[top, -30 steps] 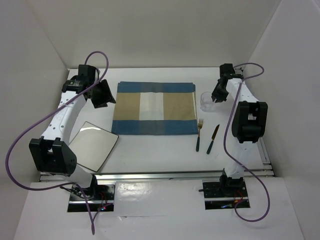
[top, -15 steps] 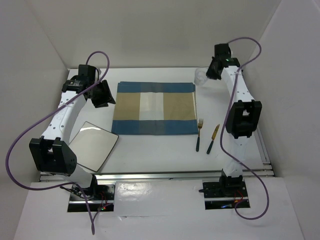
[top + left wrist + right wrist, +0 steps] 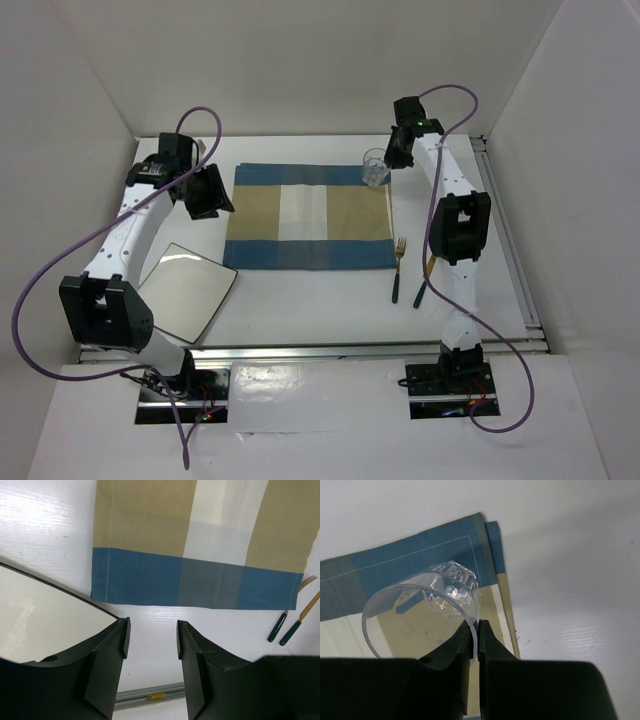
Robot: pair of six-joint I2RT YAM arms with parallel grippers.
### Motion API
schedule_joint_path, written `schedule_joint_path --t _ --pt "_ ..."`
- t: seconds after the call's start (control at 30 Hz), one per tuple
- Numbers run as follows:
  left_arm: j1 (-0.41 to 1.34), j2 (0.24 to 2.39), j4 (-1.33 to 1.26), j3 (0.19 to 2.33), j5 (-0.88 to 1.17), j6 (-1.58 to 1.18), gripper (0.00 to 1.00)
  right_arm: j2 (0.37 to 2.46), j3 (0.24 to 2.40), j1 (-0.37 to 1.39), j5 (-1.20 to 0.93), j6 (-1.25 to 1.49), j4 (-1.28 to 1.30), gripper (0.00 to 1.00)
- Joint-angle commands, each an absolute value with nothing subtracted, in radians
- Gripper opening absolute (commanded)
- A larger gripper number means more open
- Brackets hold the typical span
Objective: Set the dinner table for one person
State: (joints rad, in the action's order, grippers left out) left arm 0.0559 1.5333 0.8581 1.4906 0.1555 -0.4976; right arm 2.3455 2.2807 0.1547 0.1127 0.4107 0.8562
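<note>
Right hand (image 3: 476, 630) pinching glass (image 3: 420, 605), white dinner table (image 3: 300, 295), walls (image 3: 300, 60)

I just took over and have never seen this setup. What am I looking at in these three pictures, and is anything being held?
Two white robot arms are bolted at the near edge of the dinner table, each ending in a two-finger gripper. The wide picture comes from a fixed camera above and behind them. The other two come from cameras on the wrists, looking past the dark fingers. On the table lie a blue-and-tan placemat, a square white plate to its left, and a fork and knife to its right. The right gripper is shut on the rim of a clear glass at the placemat's far right corner. The left gripper is open and holds nothing, left of the placemat.
</note>
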Motion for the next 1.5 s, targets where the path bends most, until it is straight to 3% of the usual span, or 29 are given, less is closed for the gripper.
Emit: schedule_joint_path --t 0.0,0.23,0.3,0.37,0.4,0.43,0.47,0.67,0.77,0.87,1.03,1.17,1.2,1.47 --pt "0.057 1.494 0.854 1.454 0.170 -0.488 0.59 2.353 2.292 0.156 0.115 0.423 0.841 0.00" --pt "0.057 1.463 0.854 1.413 0.161 -0.497 0.59 2.407 2.281 0.166 0.115 0.423 0.841 0.00" --pt "0.057 1.453 0.854 1.413 0.161 -0.497 0.59 2.407 2.281 0.166 0.103 0.423 0.832 0.08" --pt "0.057 1.453 0.854 1.413 0.152 -0.508 0.60 2.416 2.281 0.166 0.077 0.423 0.831 0.37" --pt "0.057 1.444 0.854 1.413 0.152 -0.508 0.60 2.402 2.281 0.175 0.065 0.423 0.819 0.59" --pt "0.057 1.443 0.854 1.413 0.152 -0.508 0.61 2.376 2.293 0.175 0.055 0.423 0.819 0.95" --pt "0.057 1.443 0.865 1.426 0.152 -0.508 0.61 2.359 2.293 0.184 0.055 0.423 0.819 1.00" --pt "0.057 1.446 0.885 1.482 0.121 -0.508 0.64 2.189 2.368 0.193 0.055 0.423 0.810 1.00" --pt "0.057 1.479 0.894 1.545 0.121 -0.518 0.64 2.057 2.280 0.241 0.029 0.423 0.776 1.00" --pt "0.057 1.491 0.904 1.603 0.144 -0.518 0.64 1.925 2.094 0.371 0.003 0.414 0.739 1.00" --pt "0.057 1.431 0.893 1.641 0.029 -0.537 0.68 1.761 1.650 0.569 -0.227 0.489 0.522 1.00" --pt "0.057 1.370 0.870 1.663 0.020 -0.575 0.68 1.741 1.450 0.690 -0.362 0.566 0.321 0.84" --pt "0.057 1.356 0.870 1.663 0.020 -0.587 0.68 1.741 1.430 0.712 -0.406 0.578 0.251 0.75" --pt "0.057 1.220 0.831 1.506 0.029 -0.744 0.69 1.923 1.292 0.833 -0.537 0.764 -0.130 0.74"
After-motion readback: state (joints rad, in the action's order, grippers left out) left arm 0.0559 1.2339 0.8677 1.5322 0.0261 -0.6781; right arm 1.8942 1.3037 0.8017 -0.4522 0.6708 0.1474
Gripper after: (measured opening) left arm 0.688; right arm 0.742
